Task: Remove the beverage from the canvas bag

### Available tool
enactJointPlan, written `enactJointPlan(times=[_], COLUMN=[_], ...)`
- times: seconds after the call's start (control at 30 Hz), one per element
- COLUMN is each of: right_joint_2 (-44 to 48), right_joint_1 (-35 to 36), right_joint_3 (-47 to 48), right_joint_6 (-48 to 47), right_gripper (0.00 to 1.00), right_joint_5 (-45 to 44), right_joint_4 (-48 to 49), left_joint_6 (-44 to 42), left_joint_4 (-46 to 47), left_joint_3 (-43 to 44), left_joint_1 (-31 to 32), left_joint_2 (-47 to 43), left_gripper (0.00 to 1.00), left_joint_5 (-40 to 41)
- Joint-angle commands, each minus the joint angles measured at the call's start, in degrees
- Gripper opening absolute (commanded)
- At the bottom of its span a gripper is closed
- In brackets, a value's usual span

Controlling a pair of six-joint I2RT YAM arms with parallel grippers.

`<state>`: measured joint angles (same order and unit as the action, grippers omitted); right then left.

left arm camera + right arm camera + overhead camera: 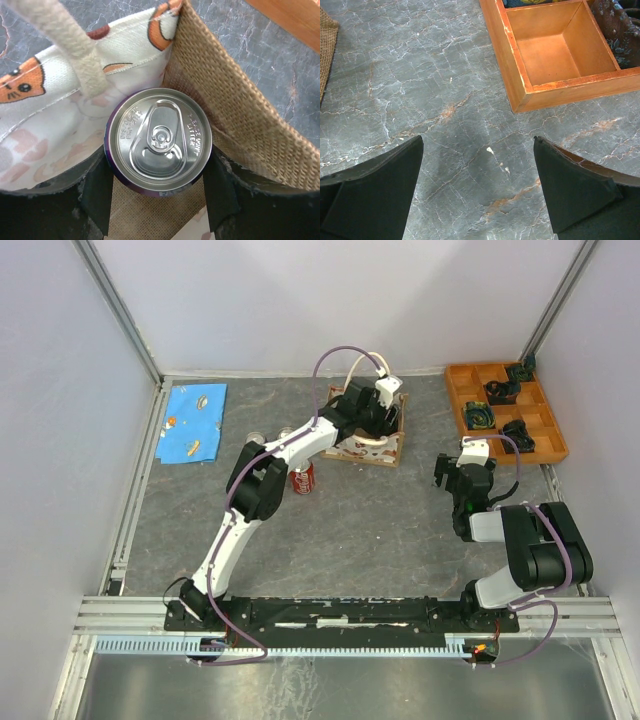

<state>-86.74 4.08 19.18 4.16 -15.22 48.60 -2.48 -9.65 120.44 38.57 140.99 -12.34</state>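
1. Your left pincer [159,162] is reaching down into the open top of the canvas bag [350,451], which stands toward the far middle of the tabletop [420,75].
2. The beverage can [159,137] is upright inside the bag. You see its silver lid and pull tab from above and a strip of purple side below the rim. It sits close against the coarse brown woven wall on one side, with the cream printed lining on the other.
3. The left pincer's two dark fingers [97,200] flank the can, and their pads meet its sides. It reads as clamped on the can.
4. One cream looped handle [75,50] crosses above the lining, just beside the can's lid.
5. Your right pincer [478,138] hangs over bare tabletop with its fingers wide apart and nothing between them.
6. A corner of the orange compartment tray [520,75] lies just beyond the right pincer, with the nearest compartment showing only its wooden floor.
7. A red can [302,480] stands on the tabletop near the bag, beside the left arm.
8. A blue printed cloth [195,423] lies flat at the far left, well apart from the bag.
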Motion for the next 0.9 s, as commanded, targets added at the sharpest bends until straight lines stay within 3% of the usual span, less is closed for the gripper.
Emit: enactJointPlan(times=[0.0, 0.03, 0.1, 0.2, 0.57, 0.87], right_joint_2=[0.01, 0.03, 0.02, 0.04, 0.06, 0.0], right_joint_1=[0.01, 0.05, 0.02, 0.02, 0.05, 0.03], right_joint_3=[1.65, 1.65, 1.6, 1.65, 1.65, 1.65], right_joint_6=[-0.75, -0.75, -0.84, -0.79, -0.75, -0.75], right_gripper=[0.99, 0.99, 0.99, 0.99, 0.99, 0.99], right_joint_5=[0.39, 0.38, 0.37, 0.37, 0.37, 0.37], right_joint_4=[1.41, 1.41, 1.41, 1.41, 1.41, 1.41], left_joint_6=[-1.56, -1.65, -1.94, -2.51, -4.41, -3.39], left_joint_4=[2.46, 2.26, 1.97, 1.66, -2.96, -2.82], left_joint_3=[2.68, 2.61, 2.33, 2.14, 8.56, 8.08], left_joint_1=[0.02, 0.0, 0.02, 0.02, -0.07, -0.06], left_joint_2=[0.29, 0.13, -0.34, -1.44, -6.0, -13.98], left_gripper=[0.47, 0.34, 0.19, 0.03, 0.03, 0.03], left_joint_5=[1.77, 1.85, 2.01, 3.32, 2.81, 3.61])
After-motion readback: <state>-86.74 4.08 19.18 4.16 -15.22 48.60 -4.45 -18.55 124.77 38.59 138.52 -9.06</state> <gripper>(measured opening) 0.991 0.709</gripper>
